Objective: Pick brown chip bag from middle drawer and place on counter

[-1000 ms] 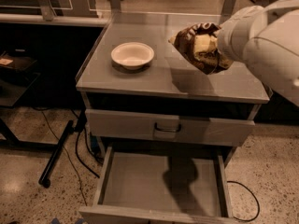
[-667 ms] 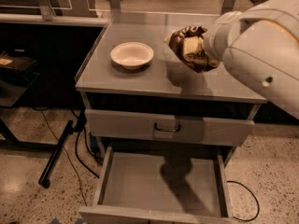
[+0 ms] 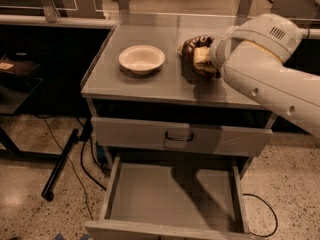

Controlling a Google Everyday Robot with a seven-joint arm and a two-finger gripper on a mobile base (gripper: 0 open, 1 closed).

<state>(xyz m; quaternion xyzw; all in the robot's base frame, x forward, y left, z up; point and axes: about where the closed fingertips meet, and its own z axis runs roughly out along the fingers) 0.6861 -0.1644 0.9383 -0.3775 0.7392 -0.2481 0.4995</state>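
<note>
The brown chip bag point(image 3: 192, 48) hangs crumpled at the end of my white arm, low over the counter point(image 3: 150, 84), just right of the white bowl point(image 3: 142, 59). My gripper point(image 3: 206, 60) is shut on the brown chip bag; the wrist housing hides most of the gripper. The bag's dark shadow lies on the counter beneath it. The middle drawer point(image 3: 165, 196) is pulled out at the bottom of the view, and its grey floor is bare.
A closed grey drawer front with a dark bar handle point(image 3: 179, 136) sits above the open drawer. A black pole point(image 3: 60, 166) and cables lie on the speckled floor at left. A dark desk stands further left.
The arm has carried the bag left and down over the counter, closer to the bowl and to the counter's surface.
</note>
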